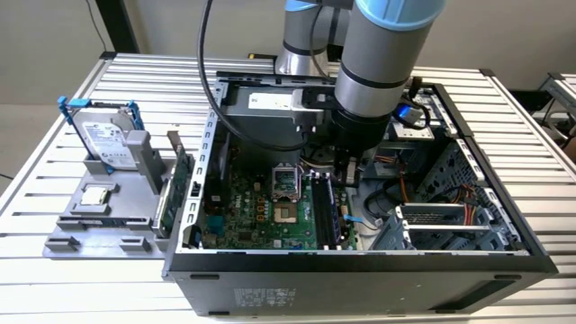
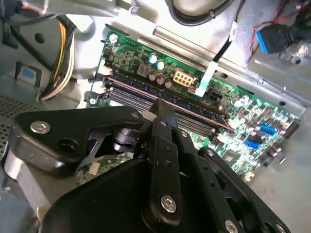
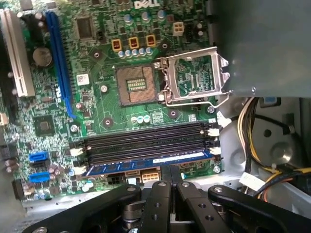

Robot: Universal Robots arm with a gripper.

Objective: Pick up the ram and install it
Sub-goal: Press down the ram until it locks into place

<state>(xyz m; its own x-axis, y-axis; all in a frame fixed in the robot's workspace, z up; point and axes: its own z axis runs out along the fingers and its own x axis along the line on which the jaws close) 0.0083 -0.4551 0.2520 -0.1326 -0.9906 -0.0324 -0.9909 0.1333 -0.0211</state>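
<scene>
Since the ram [image 3: 146,166] already lies along the outermost of the motherboard's [image 3: 97,58] slots, right under the claw [image 3: 169,180], the job looks nearly done; whether it's fully clicked in can't be told. The claw's fingers sit pressed together above the stick. Nearby: open CPU socket [image 3: 136,86], yellow cables [image 3: 252,145], and a hard drive [image 1: 104,138] out on the counter [image 1: 54,202].

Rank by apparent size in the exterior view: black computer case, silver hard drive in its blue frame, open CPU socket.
1. Black computer case
2. Silver hard drive in its blue frame
3. Open CPU socket
</scene>
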